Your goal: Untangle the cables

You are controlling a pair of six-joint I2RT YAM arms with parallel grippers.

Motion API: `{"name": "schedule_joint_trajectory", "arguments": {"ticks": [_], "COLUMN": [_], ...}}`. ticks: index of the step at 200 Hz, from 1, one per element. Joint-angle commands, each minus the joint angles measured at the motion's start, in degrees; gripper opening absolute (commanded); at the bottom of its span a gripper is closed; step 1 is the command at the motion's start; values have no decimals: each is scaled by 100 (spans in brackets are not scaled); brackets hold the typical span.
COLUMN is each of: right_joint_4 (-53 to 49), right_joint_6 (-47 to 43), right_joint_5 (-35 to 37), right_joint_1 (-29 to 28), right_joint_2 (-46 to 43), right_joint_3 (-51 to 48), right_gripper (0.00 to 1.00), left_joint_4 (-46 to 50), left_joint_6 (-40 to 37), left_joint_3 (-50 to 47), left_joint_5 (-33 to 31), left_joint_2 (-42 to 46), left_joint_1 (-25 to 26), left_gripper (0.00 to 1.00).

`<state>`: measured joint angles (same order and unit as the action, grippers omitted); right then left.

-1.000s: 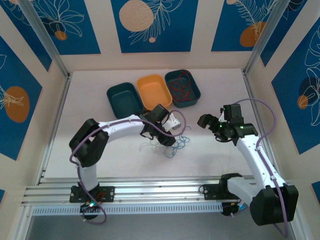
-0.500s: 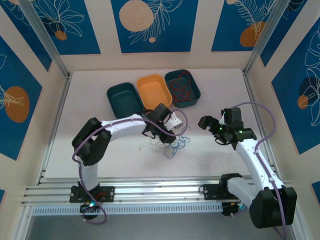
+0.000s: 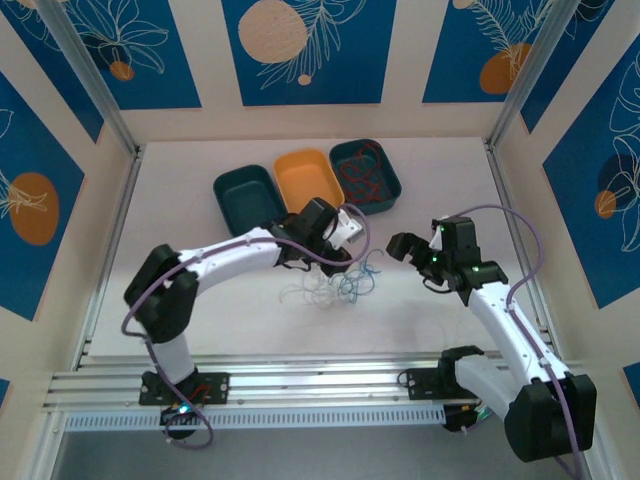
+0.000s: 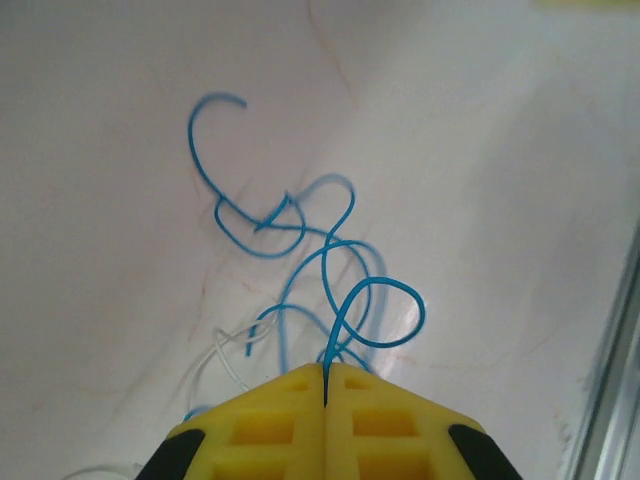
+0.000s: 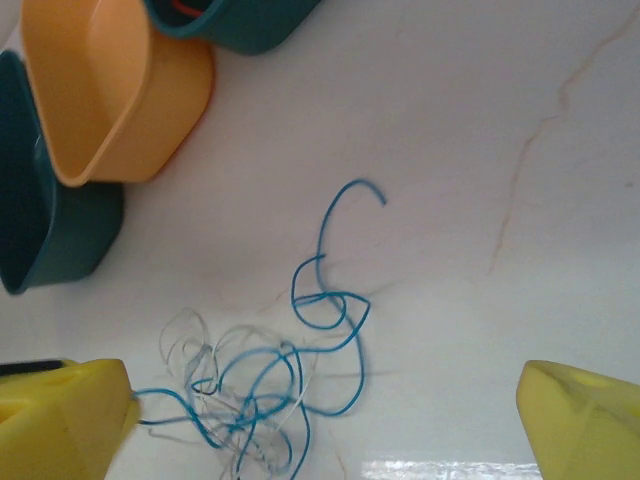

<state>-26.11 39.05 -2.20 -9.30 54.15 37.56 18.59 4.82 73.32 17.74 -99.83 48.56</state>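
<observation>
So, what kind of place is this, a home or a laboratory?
Most likely a robot laboratory test cell: a left arm and right arm bolted to an aluminium rail, a white table enclosed by printed wall panels, and three small trays at the back.

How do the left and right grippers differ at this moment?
The left gripper is shut, with a blue wire pinched between its jaws. The right gripper stands wide open and holds nothing. The left gripper is at the tangle, while the right gripper hangs off to the tangle's right, apart from it. Both are yellow-tipped.
</observation>
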Motion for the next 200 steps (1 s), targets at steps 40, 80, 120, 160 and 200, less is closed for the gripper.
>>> {"name": "schedule_joint_trajectory", "arguments": {"ticks": [40,80,120,160,200], "right_joint_4": [329,643,668,861,1305], "right_joint_6": [-485,-773,-771,-803,-808], "right_joint_5": [244,450,909,915,771], "right_joint_1": [-1010,-1643,-1904,-1918,-2041], "right_joint_2": [-126,-87,66,273,554], "right_joint_3": [254,304,311,272,158], "right_gripper": [99,86,84,83,81], "left_joint_4": [-235,-225,-126,-23,3], "left_joint_6": [789,896,812,685,590], "left_joint_3": [-283,-266,-120,44,214], "left_joint_5": [-702,-909,-774,-770,-771], "left_joint_2": [1062,1436,1698,1957,2135], "left_joint_1": [31,-25,-108,-150,-184], "left_gripper": [0,0,0,0,0]}}
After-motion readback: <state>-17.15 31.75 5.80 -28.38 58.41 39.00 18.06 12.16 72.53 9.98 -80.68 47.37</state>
